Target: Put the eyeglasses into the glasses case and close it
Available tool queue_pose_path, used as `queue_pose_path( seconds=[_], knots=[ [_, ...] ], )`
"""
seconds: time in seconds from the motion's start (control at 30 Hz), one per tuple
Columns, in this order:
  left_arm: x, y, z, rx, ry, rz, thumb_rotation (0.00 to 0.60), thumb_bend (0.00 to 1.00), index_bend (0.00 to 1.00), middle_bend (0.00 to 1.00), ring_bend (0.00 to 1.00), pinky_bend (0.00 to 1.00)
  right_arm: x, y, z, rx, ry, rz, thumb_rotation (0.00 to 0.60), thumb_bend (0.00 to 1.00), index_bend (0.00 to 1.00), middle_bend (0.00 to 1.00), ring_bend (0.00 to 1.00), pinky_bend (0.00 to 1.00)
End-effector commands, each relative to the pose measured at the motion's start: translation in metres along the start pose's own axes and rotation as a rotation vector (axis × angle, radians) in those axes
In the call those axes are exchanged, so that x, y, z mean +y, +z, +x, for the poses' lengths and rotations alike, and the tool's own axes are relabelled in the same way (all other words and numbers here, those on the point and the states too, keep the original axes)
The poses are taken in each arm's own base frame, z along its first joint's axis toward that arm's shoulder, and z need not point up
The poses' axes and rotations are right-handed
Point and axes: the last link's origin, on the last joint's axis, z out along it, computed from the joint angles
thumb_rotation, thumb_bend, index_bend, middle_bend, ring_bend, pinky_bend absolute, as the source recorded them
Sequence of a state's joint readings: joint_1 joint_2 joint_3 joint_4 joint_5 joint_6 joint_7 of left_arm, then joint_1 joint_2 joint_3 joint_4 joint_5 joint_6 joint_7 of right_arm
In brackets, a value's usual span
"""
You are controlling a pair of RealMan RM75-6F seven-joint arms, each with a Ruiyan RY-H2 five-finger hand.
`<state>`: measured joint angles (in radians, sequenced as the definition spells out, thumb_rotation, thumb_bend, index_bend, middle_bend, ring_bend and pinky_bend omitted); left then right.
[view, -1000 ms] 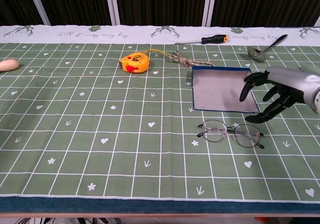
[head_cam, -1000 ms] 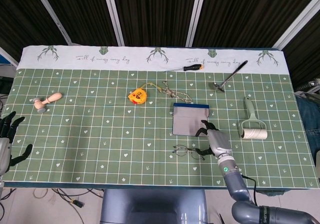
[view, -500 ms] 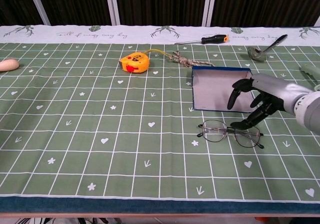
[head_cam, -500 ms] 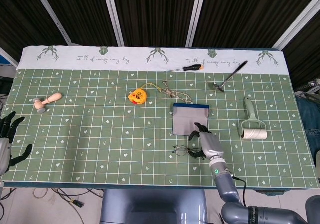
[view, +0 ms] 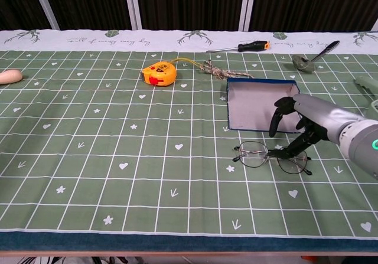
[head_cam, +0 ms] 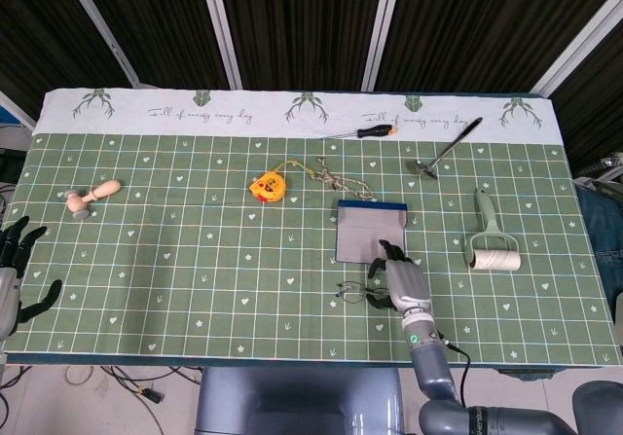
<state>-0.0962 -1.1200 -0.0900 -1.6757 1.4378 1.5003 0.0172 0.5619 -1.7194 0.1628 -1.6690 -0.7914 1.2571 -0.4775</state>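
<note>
The thin-framed eyeglasses (view: pixel 255 156) (head_cam: pixel 353 293) lie folded on the green mat, just in front of the open glasses case (view: pixel 255 110) (head_cam: pixel 367 229), a flat grey tray with blue edges. My right hand (view: pixel 307 121) (head_cam: pixel 405 280) hovers low over the right lens and the case's near right corner. Its fingers are spread and curved downward, and the lowest fingertip reaches the frame at the right lens; nothing is gripped. My left hand (head_cam: pixel 14 271) hovers open at the far left table edge, away from everything.
A yellow tape measure (view: pixel 158 74) and a knot of rope (view: pixel 221 70) lie behind and left of the case. A screwdriver (view: pixel 253 46), a metal ladle (view: pixel 307 62) and a lint roller (head_cam: pixel 492 245) sit at the back and right. A wooden mallet (head_cam: pixel 92 197) lies far left.
My right hand has moved left and down from beside the case onto the right side of the eyeglasses. The glasses, the case and the left hand have stayed put.
</note>
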Motion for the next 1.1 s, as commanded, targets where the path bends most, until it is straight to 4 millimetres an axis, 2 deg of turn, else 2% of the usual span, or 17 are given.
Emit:
queue_pose_path(
  seconds=[0.03, 0.4, 0.9, 1.1],
  knots=[
    [0.0, 0.0, 0.0, 0.001, 0.002, -0.002, 0.6, 0.31, 0.11, 0.0, 0.0, 0.0, 0.0, 0.0, -0.002, -0.002, -0.005, -0.004, 0.6, 0.34, 0.52, 0.09, 0.09, 0.24],
    [0.0, 0.0, 0.0, 0.004, 0.001, -0.002, 0.6, 0.31, 0.11, 0.0, 0.0, 0.0, 0.002, 0.0, -0.01, -0.016, -0.004, -0.022, 0.6, 0.37, 0.53, 0.09, 0.09, 0.24],
    [0.0, 0.0, 0.001, 0.008, -0.003, 0.001, 0.6, 0.31, 0.11, 0.0, 0.0, 0.0, 0.001, 0.004, -0.013, -0.024, -0.008, -0.026, 0.6, 0.5, 0.59, 0.1, 0.09, 0.24],
    [0.0, 0.0, 0.001, 0.01, -0.005, 0.002, 0.6, 0.31, 0.11, 0.0, 0.0, 0.0, 0.0, 0.003, -0.015, -0.041, 0.001, -0.02, 0.6, 0.51, 0.62, 0.1, 0.09, 0.24]
  ],
)
